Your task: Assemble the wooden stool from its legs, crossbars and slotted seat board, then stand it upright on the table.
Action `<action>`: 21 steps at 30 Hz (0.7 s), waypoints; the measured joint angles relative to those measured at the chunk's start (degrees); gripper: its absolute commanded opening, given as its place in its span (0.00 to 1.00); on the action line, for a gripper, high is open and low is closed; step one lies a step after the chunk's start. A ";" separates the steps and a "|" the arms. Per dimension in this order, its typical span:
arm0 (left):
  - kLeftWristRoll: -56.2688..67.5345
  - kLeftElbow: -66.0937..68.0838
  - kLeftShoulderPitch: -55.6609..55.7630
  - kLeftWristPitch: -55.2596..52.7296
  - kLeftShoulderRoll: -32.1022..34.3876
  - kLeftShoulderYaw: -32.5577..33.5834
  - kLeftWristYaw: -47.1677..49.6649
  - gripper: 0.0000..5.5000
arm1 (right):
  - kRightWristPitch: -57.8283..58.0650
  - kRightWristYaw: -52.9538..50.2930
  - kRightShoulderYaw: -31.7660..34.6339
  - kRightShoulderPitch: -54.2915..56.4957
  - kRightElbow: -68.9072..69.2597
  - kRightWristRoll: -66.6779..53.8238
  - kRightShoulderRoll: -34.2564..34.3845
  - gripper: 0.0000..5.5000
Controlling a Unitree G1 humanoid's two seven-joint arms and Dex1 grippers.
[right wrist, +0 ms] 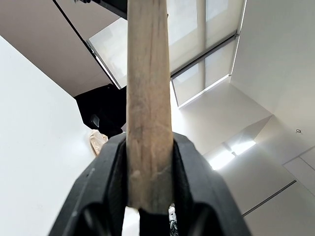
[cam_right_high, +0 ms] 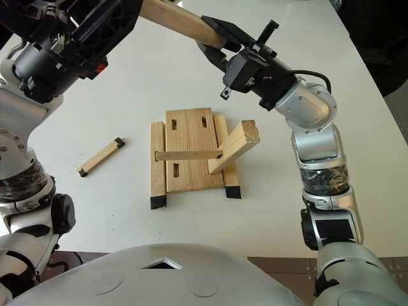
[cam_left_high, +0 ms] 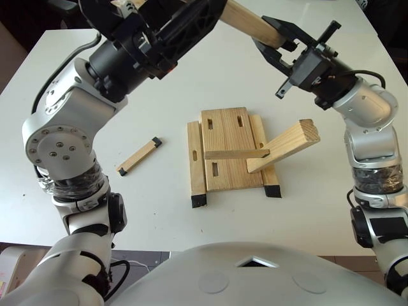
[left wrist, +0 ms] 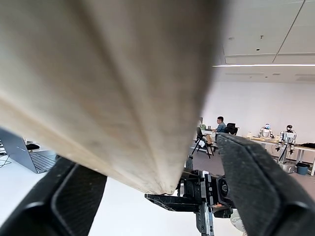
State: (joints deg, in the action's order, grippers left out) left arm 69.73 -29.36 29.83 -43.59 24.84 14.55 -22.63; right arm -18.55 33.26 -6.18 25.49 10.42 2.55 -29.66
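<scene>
Leg (cam_left_high: 250, 21) gripped by right pincer (cam_right_high: 213, 38), other end masked by left pincer (cam_left_high: 207, 14)

Above a white table (cam_right_high: 357, 95), a wooden leg (cam_right_high: 182, 22) is held in the air, one end in the left gripper (cam_right_high: 124, 16) and the other pinched between the fingers of the right gripper (cam_right_high: 213, 39). Below it the slotted seat board (cam_right_high: 191, 131) lies flat, with a black-tipped leg (cam_right_high: 157, 169) along its left edge and another along its right. A thin crossbar (cam_right_high: 188, 154) lies across the board and meets a thick tilted beam (cam_right_high: 237, 145), and a short bar (cam_right_high: 100, 157) lies apart to the left.
</scene>
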 measured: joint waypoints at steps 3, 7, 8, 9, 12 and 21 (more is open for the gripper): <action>-0.02 -0.03 -0.04 0.59 0.89 -0.16 -1.30 0.50 | 0.42 0.34 -0.12 0.00 0.01 -1.02 0.07 0.19; -0.61 -0.05 -0.12 0.87 2.48 -0.37 -2.57 0.40 | 0.43 0.64 -0.28 -0.13 0.00 -1.35 -0.02 0.19; -1.07 -0.01 -0.13 1.09 2.51 -0.53 -2.65 0.39 | 0.42 0.62 -0.35 -0.19 -0.06 -1.21 -0.02 0.19; -1.34 0.14 -0.13 1.35 2.53 -0.73 -2.77 0.39 | 0.38 0.54 -0.37 -0.23 -0.14 -1.05 -0.02 0.19; -2.36 0.51 -0.36 2.15 2.54 -1.28 -3.30 0.39 | 0.10 0.15 -0.38 -0.26 -0.40 -0.18 -0.02 0.19; -4.46 2.25 -1.21 3.64 2.70 -2.54 -4.04 0.37 | -5.31 -3.08 -0.80 -0.42 -2.58 8.28 -0.64 0.34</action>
State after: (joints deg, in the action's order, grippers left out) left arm 65.27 -27.11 28.62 -39.95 27.54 12.01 -26.67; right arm -23.85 30.18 -6.98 25.07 7.83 10.82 -30.30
